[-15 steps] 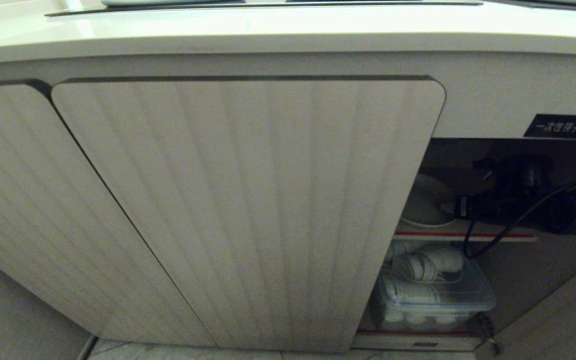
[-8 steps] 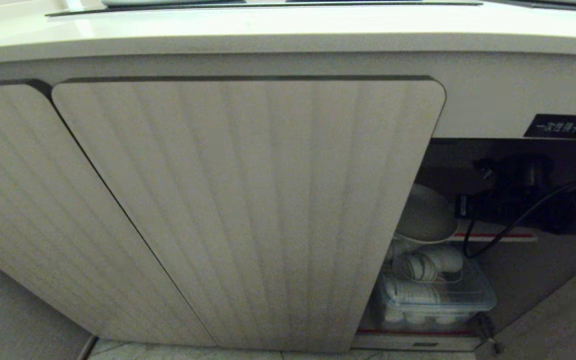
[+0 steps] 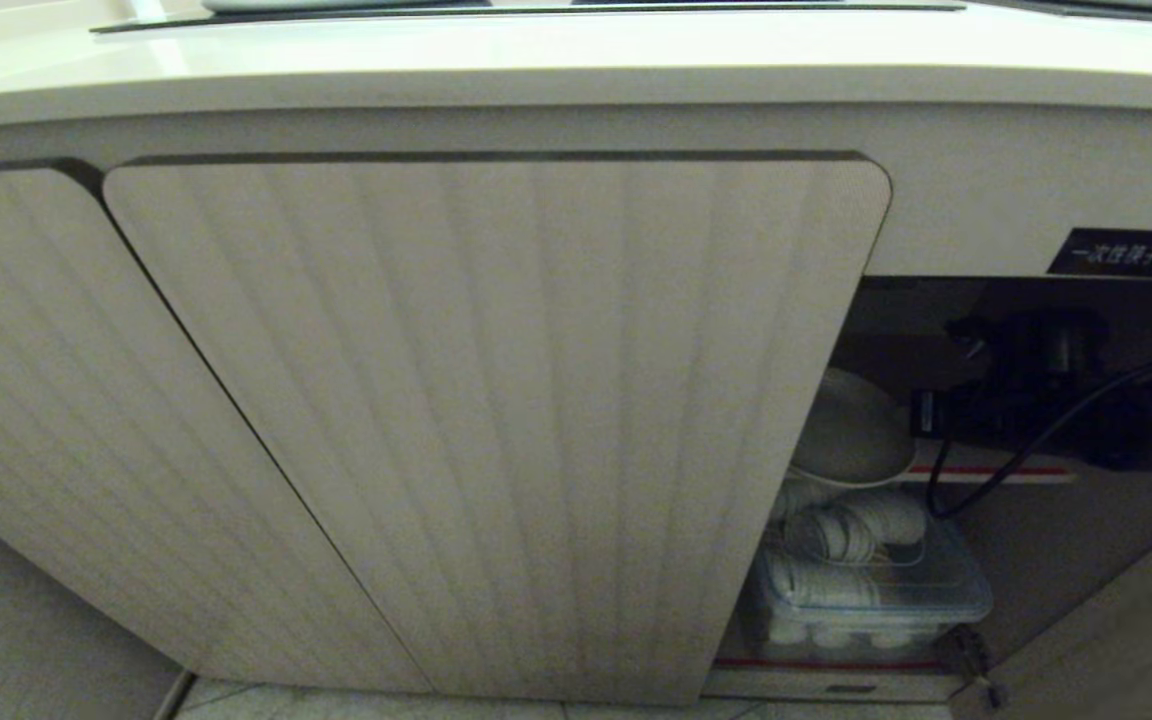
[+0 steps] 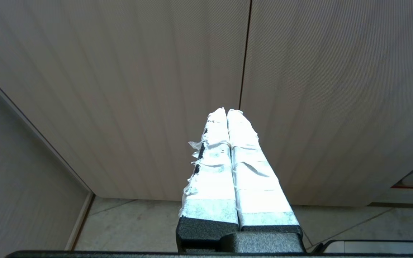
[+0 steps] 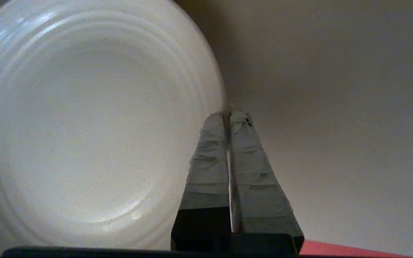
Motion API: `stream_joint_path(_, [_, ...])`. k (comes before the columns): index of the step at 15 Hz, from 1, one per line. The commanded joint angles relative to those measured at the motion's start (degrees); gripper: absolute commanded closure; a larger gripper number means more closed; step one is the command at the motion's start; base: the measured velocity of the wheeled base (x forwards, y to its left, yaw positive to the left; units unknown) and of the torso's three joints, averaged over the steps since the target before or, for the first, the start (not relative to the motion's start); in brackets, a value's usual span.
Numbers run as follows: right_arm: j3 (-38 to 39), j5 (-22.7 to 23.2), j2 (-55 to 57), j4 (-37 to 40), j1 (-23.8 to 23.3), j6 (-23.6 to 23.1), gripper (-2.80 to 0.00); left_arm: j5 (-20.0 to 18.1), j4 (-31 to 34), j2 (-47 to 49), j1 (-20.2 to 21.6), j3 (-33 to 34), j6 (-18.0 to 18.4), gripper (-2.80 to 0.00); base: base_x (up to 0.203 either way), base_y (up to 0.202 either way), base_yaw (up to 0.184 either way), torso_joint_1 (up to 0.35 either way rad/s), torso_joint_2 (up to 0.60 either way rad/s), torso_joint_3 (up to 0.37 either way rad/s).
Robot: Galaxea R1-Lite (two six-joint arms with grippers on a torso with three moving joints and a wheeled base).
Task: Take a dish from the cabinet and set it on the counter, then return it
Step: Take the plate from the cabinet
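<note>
Cabinet (image 3: 496, 420), door open at the right; right gripper (image 5: 229, 114) inside, fingers clamped on the tilted dish (image 5: 84, 122) rim; left gripper (image 4: 228, 111) closed, empty, facing the doors.

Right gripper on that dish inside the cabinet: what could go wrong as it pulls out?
The right gripper pinches only the thin rim of the dish, so the tilted dish could slip or swing. It could also clip the ribbed door beside the opening, or the black cable could snag.
</note>
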Motion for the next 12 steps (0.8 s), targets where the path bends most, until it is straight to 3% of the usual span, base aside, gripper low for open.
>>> stream_joint_path(1, [0.92,0.12,-0.73,-0.34,-0.08,0.02,0.00,0.00,0.00,-0.02,0.00,0.00,-0.01,0.00,0.000,0.000,0.000,0.000,0.00,0.000])
stream_joint_path(4, [3.53,0.12,-1.72,-4.24,-0.10,1.32,0.00,0.00,0.00,-0.02,0.00,0.00,-0.01,0.00,0.000,0.000,0.000,0.000,0.00,0.000])
stream_joint_path(12, [9.24,0.05,-6.59,-5.05,-0.87,2.11,0.00,0.00,0.00,-0.02,0.00,0.00,-0.01,0.00,0.000,0.000,0.000,0.000,0.00,0.000])
